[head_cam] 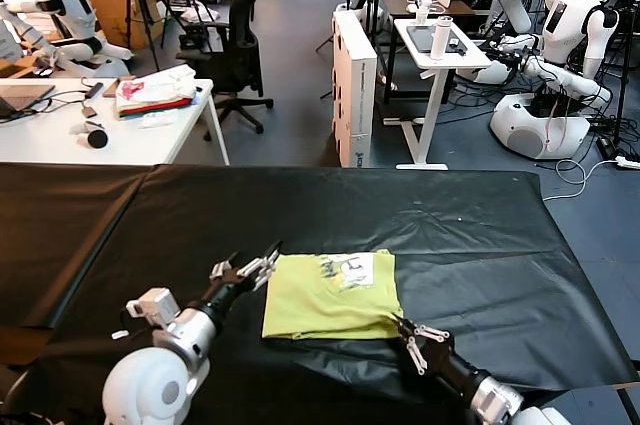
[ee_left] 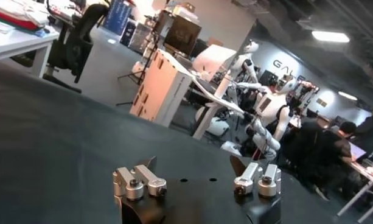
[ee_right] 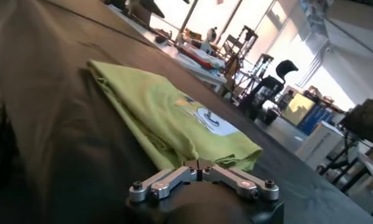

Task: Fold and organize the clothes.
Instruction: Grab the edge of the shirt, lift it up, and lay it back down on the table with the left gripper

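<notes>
One lime yellow-green cotton T-shirt (head_cam: 330,295) is lying folded into a rough rectangle at the centre of the black cloth-covered surface (head_cam: 480,245), its white print facing up toward twelve o'clock. The left gripper (head_cam: 247,270) is hovering at the shirt's nine o'clock edge with its fingers (ee_left: 137,181) spread apart. The right gripper (head_cam: 415,337) is sitting at the five o'clock corner, fingers (ee_right: 174,178) closed together, touching the cloth's edge.

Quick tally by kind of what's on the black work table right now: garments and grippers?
Garments: 1, the lime yellow-green folded cotton T-shirt.
Grippers: 2, the left gripper, open at the shirt's left edge, and the right gripper, shut at the shirt's near right corner.
Total: 3, all on the black-covered table.
</notes>
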{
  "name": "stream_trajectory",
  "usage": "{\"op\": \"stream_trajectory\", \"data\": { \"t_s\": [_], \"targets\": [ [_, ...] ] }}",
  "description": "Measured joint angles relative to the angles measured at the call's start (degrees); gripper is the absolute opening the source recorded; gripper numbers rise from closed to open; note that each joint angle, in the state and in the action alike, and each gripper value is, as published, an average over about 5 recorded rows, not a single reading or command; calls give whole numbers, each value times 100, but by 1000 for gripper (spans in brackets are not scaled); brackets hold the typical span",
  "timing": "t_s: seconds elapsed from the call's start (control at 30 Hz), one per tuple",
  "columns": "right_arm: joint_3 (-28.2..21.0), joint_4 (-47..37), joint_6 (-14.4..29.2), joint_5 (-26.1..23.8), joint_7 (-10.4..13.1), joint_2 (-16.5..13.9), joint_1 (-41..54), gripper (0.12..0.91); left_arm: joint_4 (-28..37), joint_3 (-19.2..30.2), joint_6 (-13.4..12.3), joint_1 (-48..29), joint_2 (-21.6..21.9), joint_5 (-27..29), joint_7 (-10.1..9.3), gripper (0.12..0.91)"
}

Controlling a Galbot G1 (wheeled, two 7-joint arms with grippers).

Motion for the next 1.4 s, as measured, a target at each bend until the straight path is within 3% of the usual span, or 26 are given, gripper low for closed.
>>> {"op": "stream_trajectory", "data": {
  "t_s": [0.1, 0.2, 0.33, 0.53, 0.67, 0.83, 1.4],
  "targets": [
    [177, 82, 203, 325, 47, 49, -192, 583, 109, 19, -288, 45, 31, 257, 44, 907],
    [440, 215, 210, 612, 290, 131, -495, 763, 262, 44, -677, 99, 16, 473, 49, 907],
    [811, 404, -11, 980, 700, 305, -956, 892, 524, 80, -1237, 165, -52, 686, 37, 907],
    [1183, 769, -490, 1539, 1140, 596, -1462, 907, 966, 140, -1745, 193, -181, 717, -53, 907],
    [1259, 1008, -700, 1721, 1272, 653, -1536, 907, 1216, 184, -1934, 273, -222, 711, 39, 907],
    [1242, 1129, -797, 1765, 1308, 700, -1527, 907, 1382, 222, -2078, 387, -208, 716, 225, 907],
    [1210, 1251, -855, 1768, 1322, 781, -1513, 907, 1597, 415, -2182, 494, -356, 595, 338, 907]
  ]
}}
